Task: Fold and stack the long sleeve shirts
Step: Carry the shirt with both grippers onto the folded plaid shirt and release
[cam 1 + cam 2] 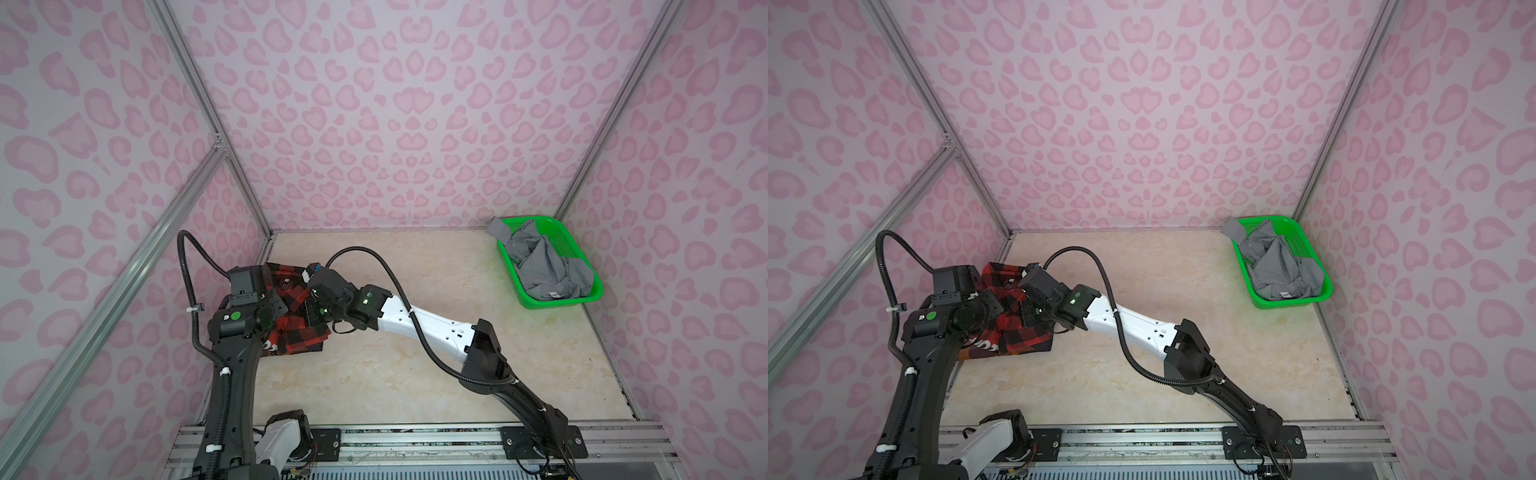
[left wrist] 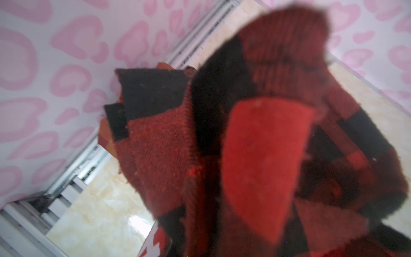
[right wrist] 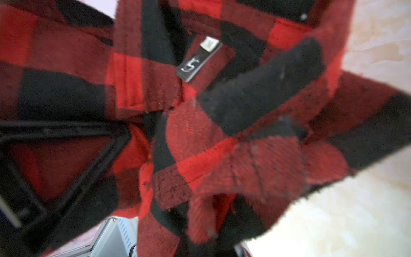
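The red-and-black flannel point(image 1: 299, 332) sits at the rear left of the counter point(image 1: 415, 353), close to the side wall. It is partly gathered into a squarish bundle but is still rumpled where the two arms meet over it. Its collar is open and its black label point(image 3: 198, 60) faces up. The left gripper point(image 1: 274, 309) and the right gripper point(image 1: 312, 318) are both pressed together. Flannel folds bunch right up against each wrist camera, so each appears to be pinching a fold of the shirt, though the fingertips themselves are buried in cloth. Beneath the flannel's near edge a darker shirt point(image 1: 976, 351) with an orange patch peeks out, which suggests the flannel is being set on a stack already begun. How neatly that lower shirt is folded cannot be told. Well apart, in the far right corner, the grey shirt point(image 1: 540, 266) lies crumpled in the green basket point(image 1: 598, 286), with one end hanging over the rim and nothing yet done to it. By my reckoning the task is past its midpoint. One shirt is down and the flannel needs its last fold squared and released. The grey shirt still has to be fetched, spread, folded and laid on top.
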